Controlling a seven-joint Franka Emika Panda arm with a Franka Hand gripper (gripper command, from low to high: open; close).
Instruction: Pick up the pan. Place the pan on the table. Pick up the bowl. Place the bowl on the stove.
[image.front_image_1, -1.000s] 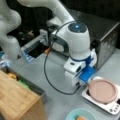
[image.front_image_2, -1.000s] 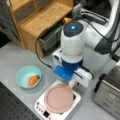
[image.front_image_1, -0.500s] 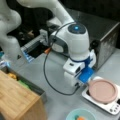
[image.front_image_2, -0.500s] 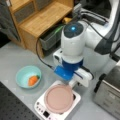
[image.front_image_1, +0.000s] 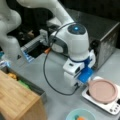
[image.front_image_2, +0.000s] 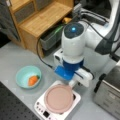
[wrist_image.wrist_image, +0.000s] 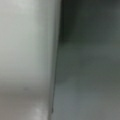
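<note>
Gripper: the gripper (image.front_image_2: 75, 83) sits low at the pan's rim, under the arm's wrist; I cannot tell how far its fingers are parted or whether they grasp anything.
Pan: the pan (image.front_image_1: 103, 91) (image.front_image_2: 59, 98) lies flat on the stove (image.front_image_1: 100, 102) (image.front_image_2: 40, 108) in both front views.
Bowl: the bowl (image.front_image_2: 28, 76) stands on the table (image.front_image_2: 15, 57), apart from the stove, with 1 orange item (image.front_image_2: 32, 80) inside.
Wrist view: only a pale surface beside grey.

Glossy white arm (image.front_image_1: 72, 42) with blue-lit round cap, blue wrist block, looping black cable (image.front_image_1: 53, 86).
</note>
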